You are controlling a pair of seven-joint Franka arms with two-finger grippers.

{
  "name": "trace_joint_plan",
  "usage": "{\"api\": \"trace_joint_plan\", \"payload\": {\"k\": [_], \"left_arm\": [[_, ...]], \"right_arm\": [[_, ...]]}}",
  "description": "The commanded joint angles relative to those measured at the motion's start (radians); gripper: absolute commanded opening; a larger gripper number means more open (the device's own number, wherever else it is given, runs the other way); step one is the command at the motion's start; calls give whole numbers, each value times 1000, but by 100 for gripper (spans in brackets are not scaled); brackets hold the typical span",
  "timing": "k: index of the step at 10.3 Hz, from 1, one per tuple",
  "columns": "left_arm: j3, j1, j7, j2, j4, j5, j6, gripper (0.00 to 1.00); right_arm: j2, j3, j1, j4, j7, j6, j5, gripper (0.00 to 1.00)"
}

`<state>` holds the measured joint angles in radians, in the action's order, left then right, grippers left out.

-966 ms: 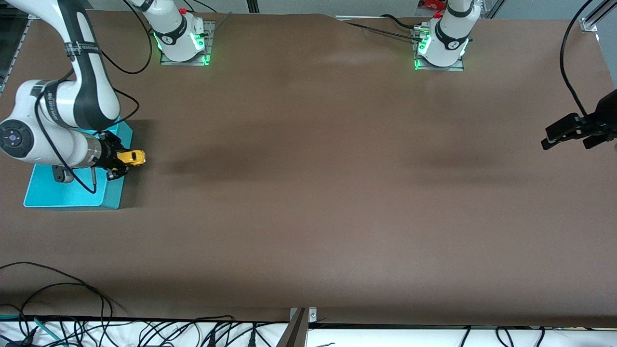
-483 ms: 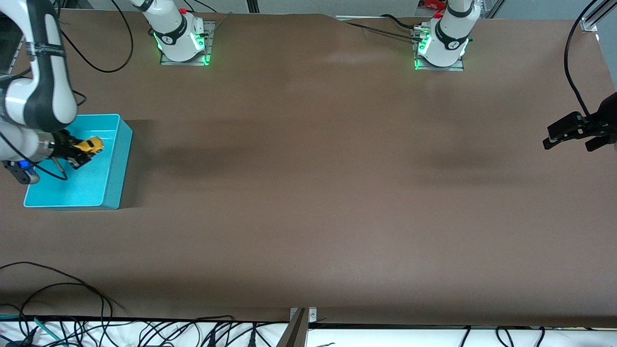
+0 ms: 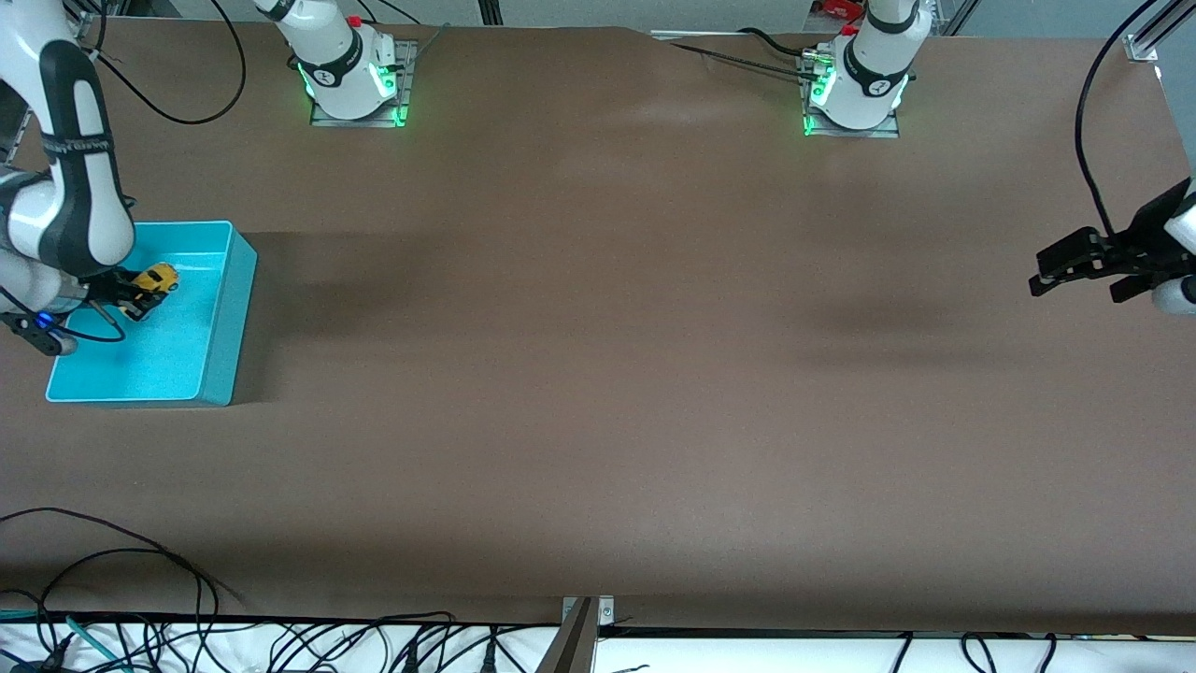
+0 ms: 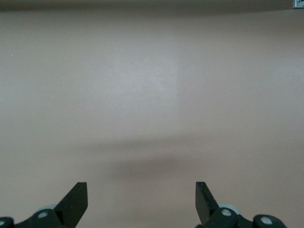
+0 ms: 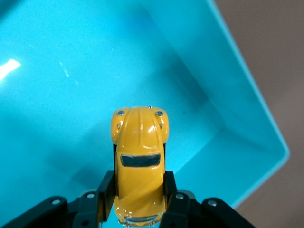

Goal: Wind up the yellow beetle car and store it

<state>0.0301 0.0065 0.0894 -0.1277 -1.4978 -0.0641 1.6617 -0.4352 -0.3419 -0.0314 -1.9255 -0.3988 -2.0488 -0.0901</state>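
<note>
Landmark: turquoise bin (image 3: 220, 322), sitting at the right arm's end of the table. Right gripper (image 3: 131, 295) hangs over the bin's interior, over the part of the floor farther from the front camera, jaws clamped on the flanks of the yellow beetle car (image 3: 155, 279). Right wrist view confirms: the car (image 5: 138, 164) sits roof-up between the two fingers (image 5: 105, 190), nose pointing out past the fingertips, and the bin's floor and inner walls (image 5: 247, 123) fill the frame beneath it. Car reads as in the air, not resting on the floor; exact clearance cannot be judged. Step in hand, as judged: the store step, at the point of delivery above the bin. Next move calls for a short descent so the car does not drop and bounce, then parting the fingers and lifting straight up clear of the rim; if the spring is wound, the wheels may run once freed, so the walls must contain it. Well apart from the bin, at the left arm's end of the table, the left gripper (image 3: 1089, 271) waits over bare tabletop, jaws spread wide and empty (image 4: 141, 199).
</note>
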Motion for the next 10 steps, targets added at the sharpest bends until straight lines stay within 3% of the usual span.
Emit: {"api": "trace_joint_plan", "payload": {"k": [1, 3, 4, 5, 7, 10], "left_arm": [[2, -19, -8, 7, -4, -6, 6, 100], [1, -23, -30, 5, -4, -3, 6, 100], [-1, -25, -28, 5, -4, -3, 4, 100], [-2, -51, -30, 7, -4, -2, 1, 100], [-10, -63, -33, 7, -2, 38, 1, 100], [-12, -63, -34, 8, -2, 40, 1, 100]], "right_arm": [[-89, 4, -18, -23, 28, -118, 1, 15], [-114, 4, -24, -23, 29, -142, 1, 15], [-111, 4, -25, -21, 35, -136, 1, 27], [-109, 4, -27, -21, 63, -133, 1, 56], [-90, 0, -27, -12, 80, -113, 1, 100], [-8, 0, -25, 54, 86, 13, 0, 100]]}}
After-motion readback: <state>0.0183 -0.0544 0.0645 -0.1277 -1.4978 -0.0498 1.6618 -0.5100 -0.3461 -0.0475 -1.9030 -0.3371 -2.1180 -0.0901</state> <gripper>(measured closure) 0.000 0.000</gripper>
